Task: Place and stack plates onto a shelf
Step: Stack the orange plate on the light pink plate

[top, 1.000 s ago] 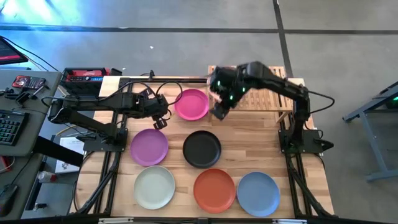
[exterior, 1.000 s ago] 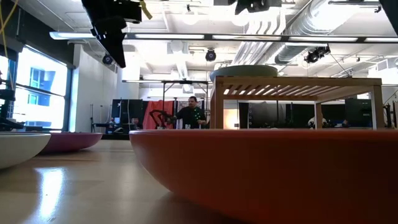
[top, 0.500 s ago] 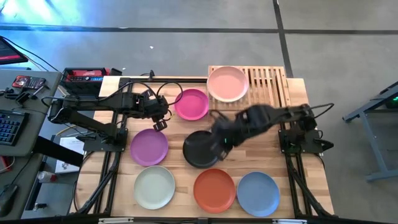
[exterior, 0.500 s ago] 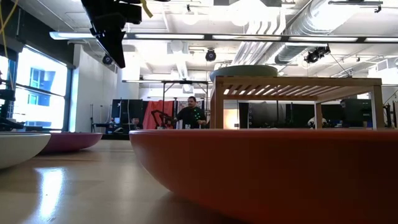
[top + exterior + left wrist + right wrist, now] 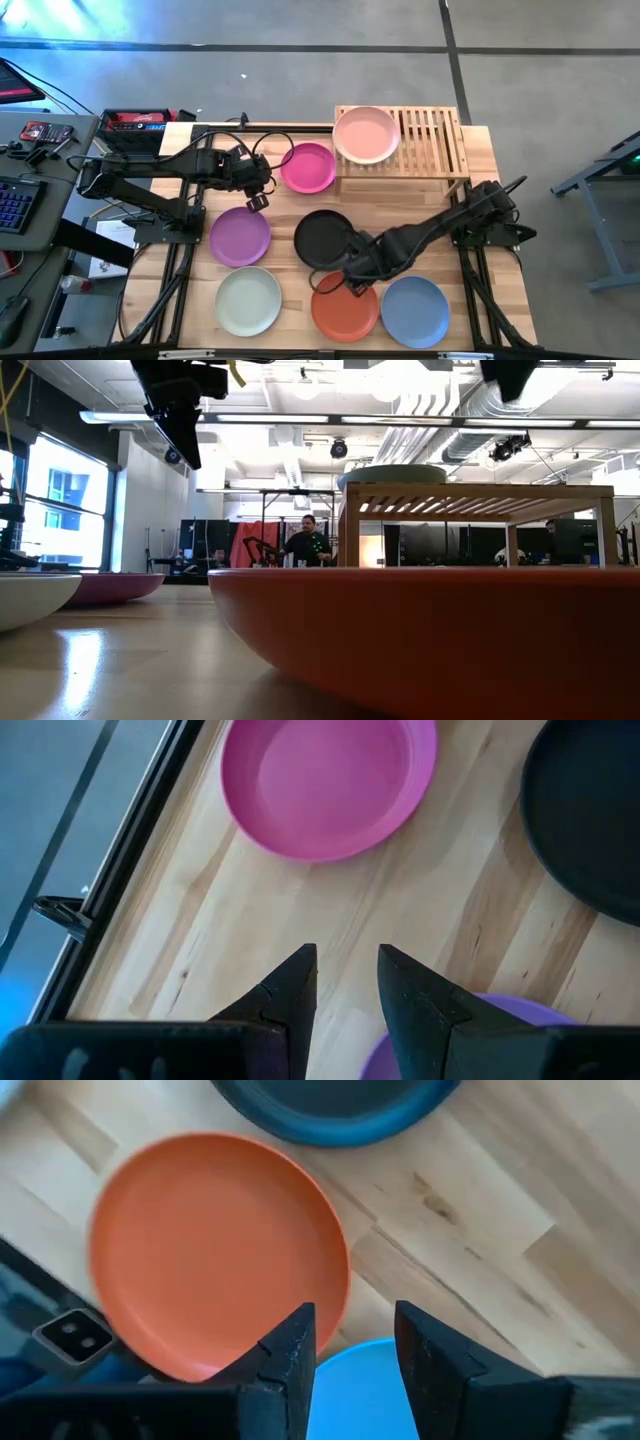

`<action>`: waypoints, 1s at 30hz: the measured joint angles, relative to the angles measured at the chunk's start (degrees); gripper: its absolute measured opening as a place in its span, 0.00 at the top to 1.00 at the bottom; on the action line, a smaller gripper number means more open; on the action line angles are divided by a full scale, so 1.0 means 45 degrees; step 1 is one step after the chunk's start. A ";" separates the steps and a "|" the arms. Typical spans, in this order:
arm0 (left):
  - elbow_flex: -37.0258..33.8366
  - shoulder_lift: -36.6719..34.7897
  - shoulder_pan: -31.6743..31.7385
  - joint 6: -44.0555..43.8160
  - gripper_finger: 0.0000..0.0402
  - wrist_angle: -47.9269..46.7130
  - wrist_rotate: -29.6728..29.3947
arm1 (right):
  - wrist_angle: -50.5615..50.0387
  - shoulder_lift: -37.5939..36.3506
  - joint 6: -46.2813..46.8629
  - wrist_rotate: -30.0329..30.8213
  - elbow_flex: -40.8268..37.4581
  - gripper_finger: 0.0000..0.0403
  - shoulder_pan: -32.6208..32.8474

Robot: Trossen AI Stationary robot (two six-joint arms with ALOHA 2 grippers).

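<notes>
The pale pink plate point(image 5: 365, 133) lies on the left end of the bamboo shelf point(image 5: 430, 140). On the table lie the magenta point(image 5: 308, 167), purple point(image 5: 240, 236), black point(image 5: 322, 238), sage green point(image 5: 248, 301), orange-red point(image 5: 344, 307) and blue point(image 5: 414, 311) plates. The sage green plate shows from above. My right gripper point(image 5: 350, 285) point(image 5: 355, 1320) is open a little. It hangs at the far rim of the orange-red plate point(image 5: 220, 1250), holding nothing. My left gripper point(image 5: 257, 195) point(image 5: 345, 960) is open a little, above bare wood between the magenta and purple plates.
The shelf's right half point(image 5: 440, 130) shows bare slats. In the low view the orange-red plate point(image 5: 420, 630) fills the foreground, with the shelf point(image 5: 480, 495) behind it bearing a plate rim point(image 5: 392, 473). People stand in the room beyond. A keyboard and boxes lie left of the table.
My right arm has swung from the shelf's left end toward the table's near edge. It passed over the black plate and came down to the far rim of the orange-red plate. The pale pink plate now shows uncovered on the shelf. My left arm has kept still.
</notes>
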 joint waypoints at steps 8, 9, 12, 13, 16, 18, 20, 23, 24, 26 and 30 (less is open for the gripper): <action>0.0000 0.0000 -0.0003 0.0000 0.75 -0.0004 0.0005 | 0.2787 0.0002 0.0866 -0.0229 -0.2802 0.72 0.0253; 0.0000 0.0000 -0.0001 -0.0001 0.75 0.0000 0.0005 | 0.2970 0.0002 0.0947 -0.0291 -0.3098 0.72 0.0282; 0.0000 0.0000 -0.0002 0.0000 0.75 0.0000 0.0010 | 0.3911 0.0002 0.0994 -0.0631 -0.3898 0.72 0.0299; 0.0000 0.0000 -0.0005 0.0000 0.75 0.0000 0.0010 | 0.4080 0.0002 0.0992 -0.0687 -0.4110 0.72 0.0303; 0.0000 0.0000 0.0000 0.0005 0.75 0.0000 0.0010 | 0.4927 0.0002 0.0993 -0.0794 -0.4680 0.72 0.0303; 0.0000 0.0000 0.0000 0.0005 0.75 0.0000 0.0010 | 0.5140 0.0002 0.0990 -0.0806 -0.4952 0.72 0.0303; 0.0000 0.0000 0.0000 0.0005 0.75 -0.0004 0.0010 | 0.5560 0.0002 0.0990 -0.0811 -0.5259 0.72 0.0303; 0.0000 0.0000 0.0000 0.0005 0.75 0.0000 0.0010 | 0.5964 0.0002 0.0985 -0.0991 -0.5639 0.72 0.0298; 0.0000 0.0000 -0.0002 0.0005 0.75 -0.0002 0.0010 | 0.6168 0.0002 0.0986 -0.1101 -0.5767 0.72 0.0298; 0.0000 -0.0001 -0.0001 0.0001 0.75 0.0000 0.0010 | 0.6576 0.0002 0.0995 -0.1140 -0.6002 0.72 0.0303; 0.0000 0.0000 -0.0002 -0.0003 0.75 0.0000 0.0010 | 0.7272 0.0002 0.1086 -0.1146 -0.6402 0.72 0.0303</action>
